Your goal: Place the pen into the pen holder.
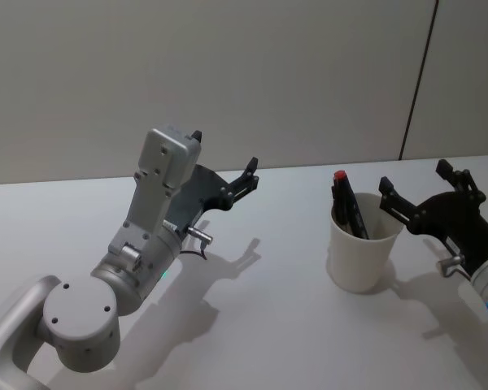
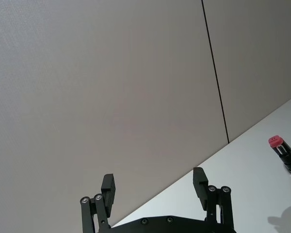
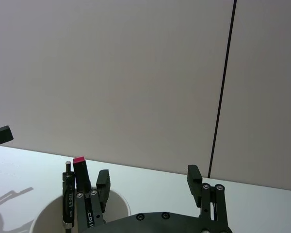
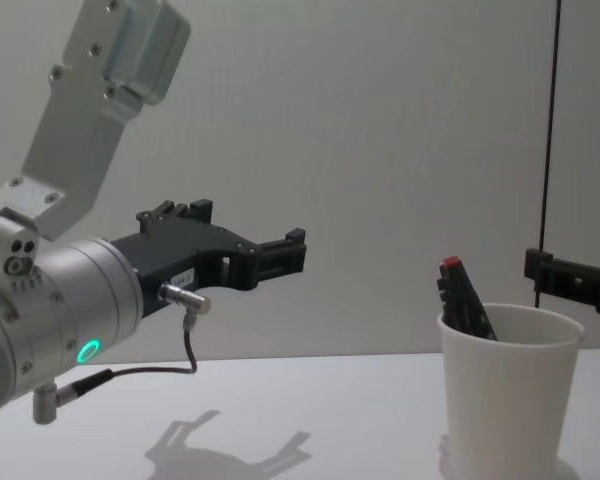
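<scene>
Pens (image 1: pixel 347 208) upright in pen holder (image 1: pixel 362 258) on white table (image 1: pixel 260 325); both end effectors (image 1: pixel 224 166) (image 1: pixel 415 188) spread, empty.

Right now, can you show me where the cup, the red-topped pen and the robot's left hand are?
cup (image 1: pixel 360 258): head view, on its front wall.
red-topped pen (image 1: pixel 340 176): head view, on its red cap.
left hand (image 2: pixel 154 187): left wrist view, between its open fingertips.

Bg: white table (image 1: pixel 268 325), plain matte top, soft shadows on it. Behind it a light grey wall (image 1: pixel 228 73) w/ one thin dark vertical seam (image 1: pixel 420 77) on the right side, running down to table edge.
</scene>
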Robot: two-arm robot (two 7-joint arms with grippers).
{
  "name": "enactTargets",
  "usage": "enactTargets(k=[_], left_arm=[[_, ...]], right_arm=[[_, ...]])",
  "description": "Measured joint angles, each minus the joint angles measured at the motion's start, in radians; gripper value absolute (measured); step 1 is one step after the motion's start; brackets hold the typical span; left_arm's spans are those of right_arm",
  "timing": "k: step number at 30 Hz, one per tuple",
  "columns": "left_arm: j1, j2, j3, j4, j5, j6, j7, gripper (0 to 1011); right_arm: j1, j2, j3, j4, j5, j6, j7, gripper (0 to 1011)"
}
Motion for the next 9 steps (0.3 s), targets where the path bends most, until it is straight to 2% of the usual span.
enactTargets(k=[9], left_arm=[[0.0,0.0,0.0,0.0,0.0,0.0,0.0,1001]], right_arm=[[0.0,0.0,0.0,0.0,0.0,0.0,0.0,1001]])
